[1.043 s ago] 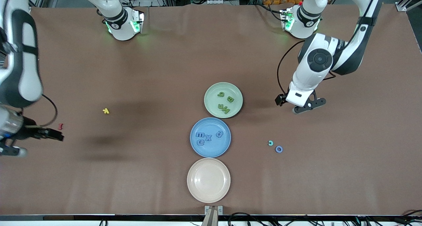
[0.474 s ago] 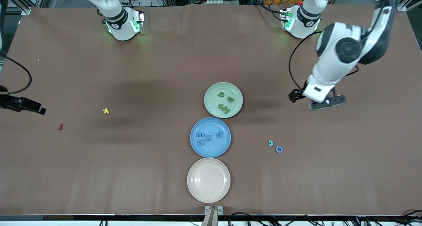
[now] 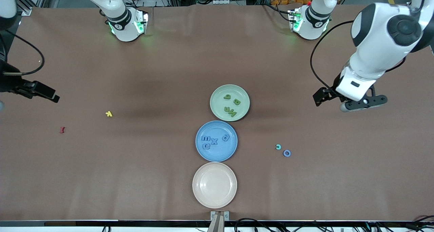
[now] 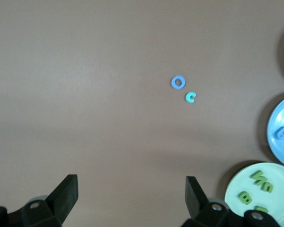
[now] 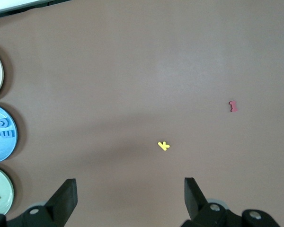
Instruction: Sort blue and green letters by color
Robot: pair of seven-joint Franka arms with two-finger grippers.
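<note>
Left gripper (image 3: 352, 101) raised at its own table end, fingers spread — right gripper (image 3: 37, 91) likewise, empty.

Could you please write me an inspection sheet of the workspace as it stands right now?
Surface: brown table, three plates in a row at its middle.
Job's things: four green letters on the green plate; four blue letters on the blue plate.
Clutter: beige plate, nearest the front camera, holds nothing; yellow k and dark red letter toward the right arm's end; teal c and periwinkle O toward the left arm's end.
Grippers: left gripper open, over bare table; right gripper open, over bare table; neither holds anything.
Cables: black cable along the left arm.
Surroundings: arm bases and cables at the table's far edge, a metal bracket and cables at the near edge.
</note>
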